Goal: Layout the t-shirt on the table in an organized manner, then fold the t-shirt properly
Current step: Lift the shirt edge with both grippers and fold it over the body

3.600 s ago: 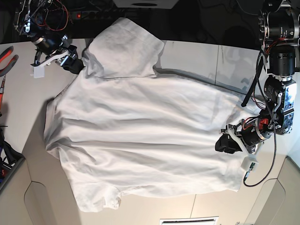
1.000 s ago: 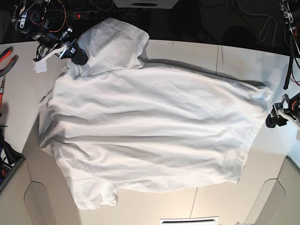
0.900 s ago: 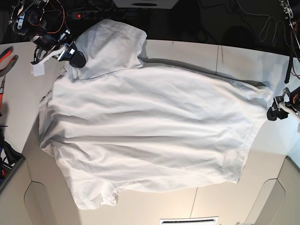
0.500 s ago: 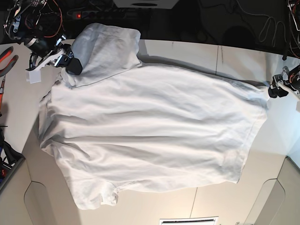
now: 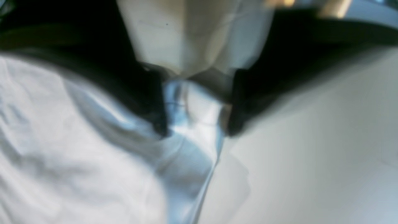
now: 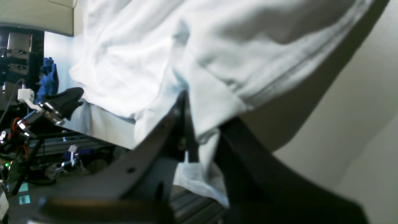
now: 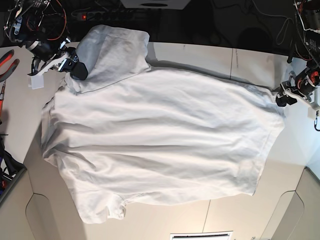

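The white t-shirt (image 7: 160, 140) lies spread wide on the table (image 7: 210, 55), with one sleeve hanging over the back edge. At the back left, my right gripper (image 7: 76, 70) is shut on the cloth by that sleeve. The right wrist view shows a fold of t-shirt (image 6: 140, 62) pinched in that gripper (image 6: 202, 115). At the shirt's far right corner sits my left gripper (image 7: 280, 97). In the blurred left wrist view that gripper (image 5: 194, 133) has its jaws partly apart, with the t-shirt (image 5: 62, 155) edge lying between the dark fingers (image 5: 155, 105).
Red-handled pliers (image 7: 7, 62) lie at the left edge. A power strip (image 7: 100, 15) and cables run behind the table. A thin dark seam (image 7: 232, 62) crosses the tabletop at the back right. Cut-out corners (image 7: 45, 215) mark the front.
My left gripper has travelled from the right edge back to the shirt's right corner, and its jaws are now closing around the hem. The right gripper has lifted the sleeve slightly.
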You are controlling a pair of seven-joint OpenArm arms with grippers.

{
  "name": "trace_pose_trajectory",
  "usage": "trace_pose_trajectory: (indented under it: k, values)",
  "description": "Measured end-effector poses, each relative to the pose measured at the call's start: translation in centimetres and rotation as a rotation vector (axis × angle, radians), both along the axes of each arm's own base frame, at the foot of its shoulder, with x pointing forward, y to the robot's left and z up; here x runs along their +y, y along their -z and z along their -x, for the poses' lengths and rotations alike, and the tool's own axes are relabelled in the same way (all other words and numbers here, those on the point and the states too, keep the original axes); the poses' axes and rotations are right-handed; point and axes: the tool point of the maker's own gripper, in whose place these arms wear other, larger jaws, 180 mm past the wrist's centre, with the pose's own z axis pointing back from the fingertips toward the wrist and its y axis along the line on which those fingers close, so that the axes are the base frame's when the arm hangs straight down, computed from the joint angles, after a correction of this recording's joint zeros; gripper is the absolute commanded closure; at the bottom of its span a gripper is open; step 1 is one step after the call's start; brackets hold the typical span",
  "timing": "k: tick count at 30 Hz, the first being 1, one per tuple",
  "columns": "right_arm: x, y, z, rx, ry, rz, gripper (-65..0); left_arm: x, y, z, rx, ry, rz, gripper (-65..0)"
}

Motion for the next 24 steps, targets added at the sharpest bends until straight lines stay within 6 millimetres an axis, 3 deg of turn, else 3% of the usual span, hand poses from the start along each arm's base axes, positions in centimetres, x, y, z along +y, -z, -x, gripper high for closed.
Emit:
trace_pose_trajectory:
  k: [1, 5, 9, 15, 20, 24]
  values:
    - [0.1, 0.1, 0.1, 0.007, -0.006, 0.0, 0.0, -0.1, 0.1, 0.1, 0.006, 0.009, 0.002, 0.0]
    - [0.2, 0.5, 1.2, 0.039, -0.019, 0.0, 0.0, -0.4, -0.8, 0.4, -0.025, 0.002, 0.093, 0.0]
    - [0.2, 0.8, 2.9, 0.067, -0.025, 0.013, 0.0, -1.0, -3.3, 0.3, -0.114, 0.026, 0.239, 0.0]
    - [0.1, -1.8, 4.4, 0.028, -0.073, 0.095, 0.0, 0.4, -6.2, 1.1, -0.213, -0.029, 0.365, 0.0]
    - [0.3, -3.9, 4.9, -0.016, -0.108, 0.154, 0.0, 0.7, -4.8, 4.0, -0.152, -0.046, 0.368, 0.0]
    - [0.4, -3.6, 5.4, 0.016, -0.135, 0.169, 0.0, 0.4, -4.5, 5.5, -0.137, -0.058, 0.401, 0.0]
